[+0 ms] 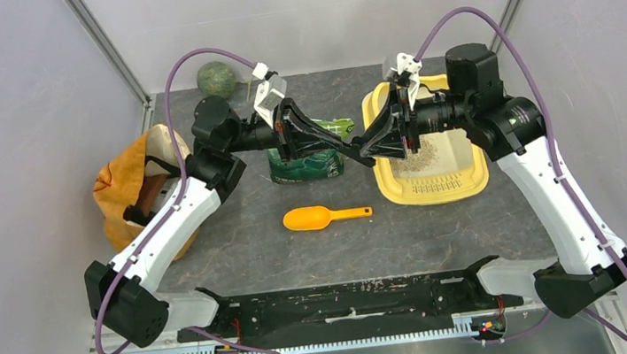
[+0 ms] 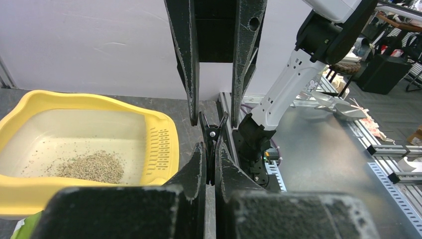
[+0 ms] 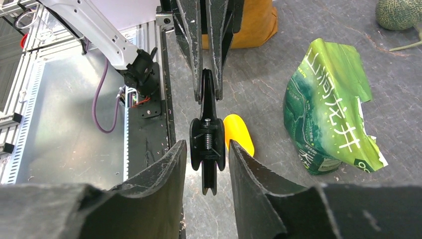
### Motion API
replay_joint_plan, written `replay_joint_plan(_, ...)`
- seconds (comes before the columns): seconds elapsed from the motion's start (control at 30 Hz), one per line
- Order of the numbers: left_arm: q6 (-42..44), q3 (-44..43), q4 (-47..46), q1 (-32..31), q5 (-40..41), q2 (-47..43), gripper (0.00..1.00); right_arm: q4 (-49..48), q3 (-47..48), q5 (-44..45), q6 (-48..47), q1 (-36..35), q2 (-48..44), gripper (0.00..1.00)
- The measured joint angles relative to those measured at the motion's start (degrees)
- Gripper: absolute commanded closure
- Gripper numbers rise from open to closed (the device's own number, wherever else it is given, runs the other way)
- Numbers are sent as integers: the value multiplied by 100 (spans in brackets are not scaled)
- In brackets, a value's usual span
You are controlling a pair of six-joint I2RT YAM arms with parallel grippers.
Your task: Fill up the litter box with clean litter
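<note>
Losing the litter box (image 2: 169,134) past the left edge of the left wrist view, and burying its near rim behind the left gripper (image 2: 210,152); catching only a green sliver of the pouch (image 2: 22,230) in that view's bottom-left corner; hiding the lower part of the black clip (image 2: 213,137) between those fingers; covering the litter box's left wall from above with the right gripper (image 1: 367,151); rendering the black clip too small to make out up there; tucking most of the orange scoop (image 3: 238,132) behind the right-hand finger in the right wrist view; cropping the melon (image 3: 398,15) at the top-right corner and the orange bag (image 3: 249,25) at the top edge.
</note>
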State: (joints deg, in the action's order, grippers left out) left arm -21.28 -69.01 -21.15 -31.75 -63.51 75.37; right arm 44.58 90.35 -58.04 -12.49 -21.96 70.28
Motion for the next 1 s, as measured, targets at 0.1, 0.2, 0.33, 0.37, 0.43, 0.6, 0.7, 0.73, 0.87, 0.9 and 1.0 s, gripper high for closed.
replay_joint_plan(0.1, 24, 0, 35, -13, 13, 0, 98, -17, 0, 15, 4, -9, 13, 61)
replay_joint_plan(0.2, 44, 0, 90, -22, 35, 0, 98, -22, 0, 48, 17, -26, 24, 54)
replay_joint_plan(0.33, 44, 0, 162, -22, 42, 0, 98, -22, 0, 101, 11, -61, 35, 52)
replay_joint_plan(0.37, 44, 0, 170, -22, 42, 0, 98, -15, 0, 114, -4, -72, 37, 52)
replay_joint_plan(0.43, 44, 0, 181, -22, 42, 0, 98, -2, 0, 120, -28, -83, 42, 55)
replay_joint_plan(0.6, 44, 0, 195, -22, 55, 0, 98, 72, 0, 146, -122, -94, 70, 54)
replay_joint_plan(0.7, 44, 0, 210, -22, 74, 0, 98, 127, 0, 162, -181, -109, 79, 63)
replay_joint_plan(0.73, 44, 0, 212, -22, 85, 0, 98, 142, 0, 162, -205, -109, 79, 66)
replay_joint_plan(0.87, 57, 0, 249, -22, 103, 0, 59, 168, 0, 177, -234, -109, 85, 74)
replay_joint_plan(0.9, 92, 0, 295, -22, 136, 0, 51, 179, 0, 190, -232, -109, 85, 76)
replay_joint_plan(1.0, 223, -2, 560, 28, 282, -28, 34, 238, 4, 286, -251, -109, 103, 85)
